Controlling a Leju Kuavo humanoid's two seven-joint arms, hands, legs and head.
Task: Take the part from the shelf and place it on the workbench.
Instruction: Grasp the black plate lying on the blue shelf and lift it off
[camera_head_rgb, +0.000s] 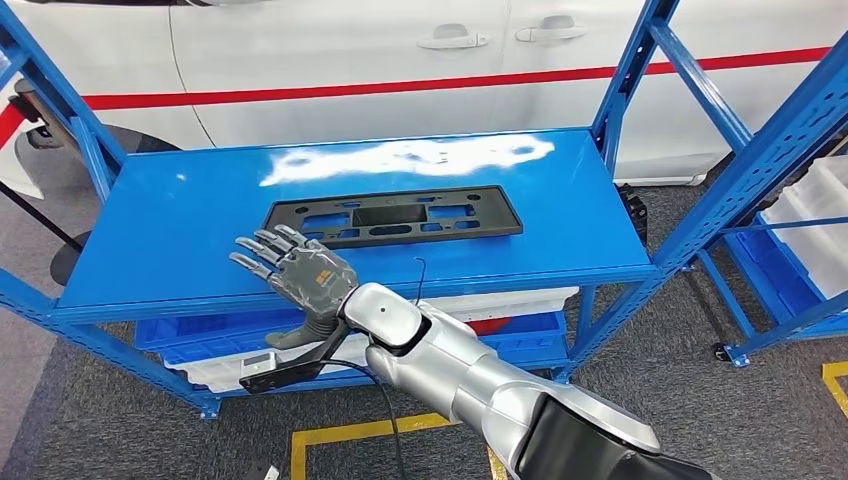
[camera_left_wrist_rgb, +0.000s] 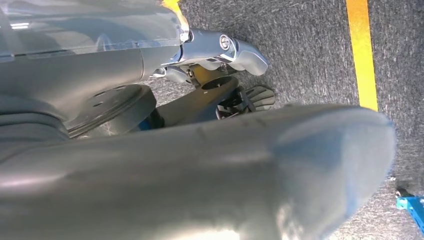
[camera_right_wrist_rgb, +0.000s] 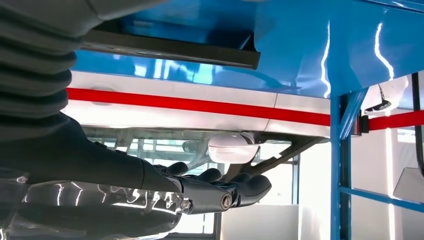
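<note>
The part (camera_head_rgb: 392, 215) is a flat black plastic frame with several cut-outs, lying lengthwise on the blue top shelf (camera_head_rgb: 170, 225). My right hand (camera_head_rgb: 295, 270) hovers over the shelf's front edge, just in front of the part's left end and apart from it, with its fingers spread and nothing in it. In the right wrist view the part's black edge (camera_right_wrist_rgb: 170, 50) runs across the shelf surface (camera_right_wrist_rgb: 300, 45), with the straight dark fingers (camera_right_wrist_rgb: 220, 192) short of it. In the left wrist view my left hand (camera_left_wrist_rgb: 200, 170) hangs above the grey carpet, holding nothing.
A white car with a red stripe (camera_head_rgb: 350, 90) stands right behind the rack. Blue uprights (camera_head_rgb: 632, 70) frame the shelf's right side. White bins (camera_head_rgb: 220, 370) sit on the lower shelf. Another blue rack with white bins (camera_head_rgb: 815, 215) stands at right. Yellow tape (camera_head_rgb: 345, 432) marks the floor.
</note>
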